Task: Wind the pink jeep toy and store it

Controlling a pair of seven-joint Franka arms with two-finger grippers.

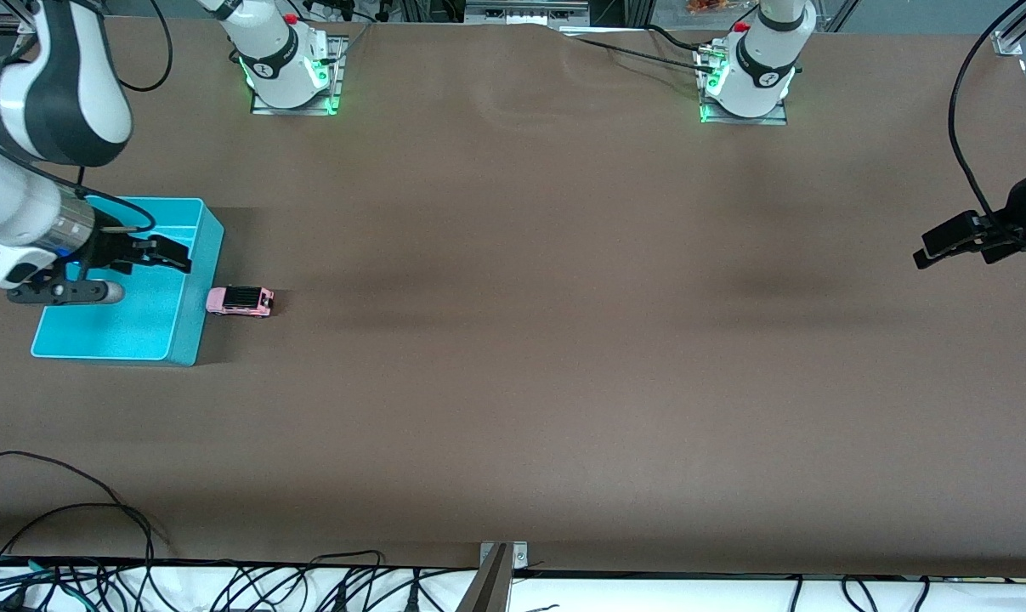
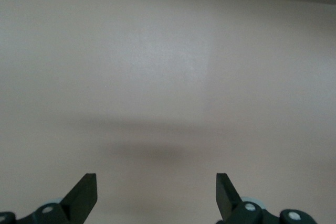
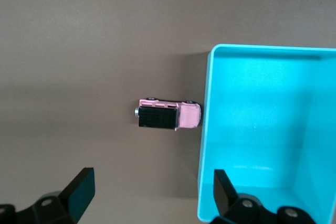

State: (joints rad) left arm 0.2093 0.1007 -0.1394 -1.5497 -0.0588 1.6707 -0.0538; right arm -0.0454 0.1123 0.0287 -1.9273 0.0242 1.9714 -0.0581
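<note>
A: Front view, item one: pink jeep toy [image 1: 240,301], lying on the brown table [image 1: 564,340], just beside the turquoise bin [image 1: 191,340], on the side facing the left arm's end. Not in the bin.

B: Long axis?

A: Running along the table's length, one end pointing at the bin wall; whether it is touching the wall I am not able to tell.

B: Item two, grippers?

A: Right gripper [image 1: 151,255] is hanging over the bin, fingers spread wide, gripping nothing. The jeep is sitting just past the bin's rim from it, so this arm is by far the nearer. Left gripper [image 1: 946,242] is waiting over bare table at its own end, fingers likewise spread and empty.

B: Markings?

A: None that I am reading on jeep or bin.
</note>
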